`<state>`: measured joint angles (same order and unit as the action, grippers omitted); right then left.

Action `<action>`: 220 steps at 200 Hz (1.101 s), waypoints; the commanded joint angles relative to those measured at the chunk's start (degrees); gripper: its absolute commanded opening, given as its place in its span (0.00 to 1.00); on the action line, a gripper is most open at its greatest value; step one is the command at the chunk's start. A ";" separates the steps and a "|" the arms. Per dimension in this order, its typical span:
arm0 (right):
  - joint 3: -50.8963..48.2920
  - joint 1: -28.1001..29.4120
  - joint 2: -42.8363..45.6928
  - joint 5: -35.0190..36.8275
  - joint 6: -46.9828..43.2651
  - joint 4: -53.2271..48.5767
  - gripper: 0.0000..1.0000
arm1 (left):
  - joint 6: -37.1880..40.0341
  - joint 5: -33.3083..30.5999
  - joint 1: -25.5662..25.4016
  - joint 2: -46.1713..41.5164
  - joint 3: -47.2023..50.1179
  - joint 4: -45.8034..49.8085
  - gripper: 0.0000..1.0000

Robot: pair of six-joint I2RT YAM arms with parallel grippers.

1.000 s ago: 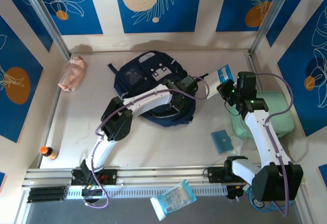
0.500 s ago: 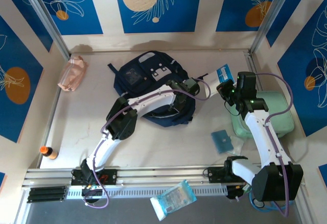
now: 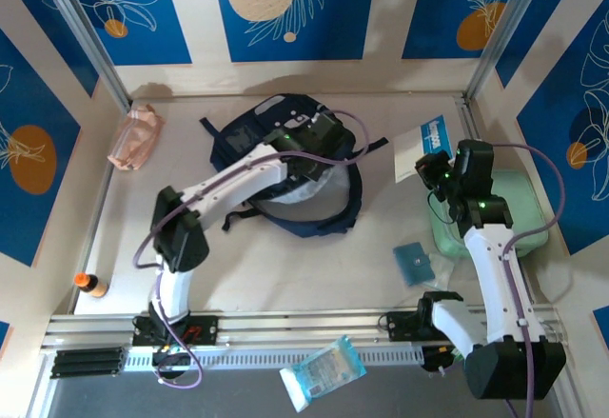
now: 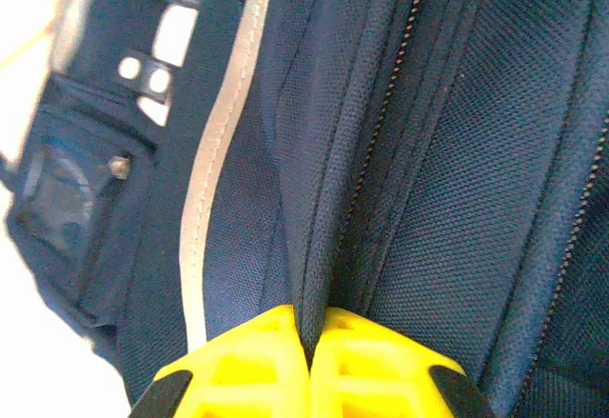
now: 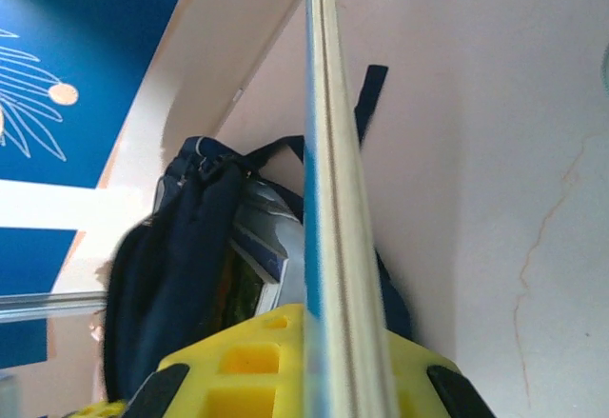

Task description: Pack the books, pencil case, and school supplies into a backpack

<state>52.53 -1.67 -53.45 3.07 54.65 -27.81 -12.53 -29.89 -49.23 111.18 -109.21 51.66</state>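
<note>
Two hands clamped: left hand (image 4: 306,356) has pulled the backpack (image 4: 476,151) flap up; right hand (image 5: 306,361) holds a book (image 3: 425,142).

A robot lab cell is on show here, not a home or a classroom. A pale worktop (image 3: 285,275) is boxed in by wall panels (image 3: 314,32) printed in blue with white leaf outlines and cream and orange discs, and aluminium posts (image 3: 86,42) are set at the corners. Along the near edge a metal rail (image 3: 304,321) is seen, with the left arm (image 3: 181,237) and the right arm (image 3: 500,266) bolted to it. A navy backpack (image 3: 249,137) is laid out on the bare surface.
</note>
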 commanded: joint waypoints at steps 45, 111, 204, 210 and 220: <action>0.68 9.54 -4.62 -12.07 1.86 2.15 0.00 | 1.29 -8.50 0.37 -9.87 2.42 -12.81 0.00; -1.31 21.39 -16.24 -18.48 9.32 22.27 0.00 | 1.55 -4.61 0.37 -15.38 4.13 -15.71 0.00; 5.50 31.49 -43.33 -3.71 16.02 35.75 0.00 | -0.74 -2.74 0.61 -17.41 5.63 -14.97 0.00; 6.23 32.06 -44.92 -2.48 16.54 36.11 0.00 | -0.97 -2.69 0.62 -17.44 5.67 -14.80 0.00; 8.00 32.96 -47.64 -0.73 17.05 36.34 0.00 | -1.28 -2.41 0.67 -17.52 5.76 -14.57 0.00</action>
<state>56.45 29.39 -96.29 -4.14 68.82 4.73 -11.75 -30.96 -48.75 98.19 -102.56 42.78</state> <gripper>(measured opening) 0.063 0.048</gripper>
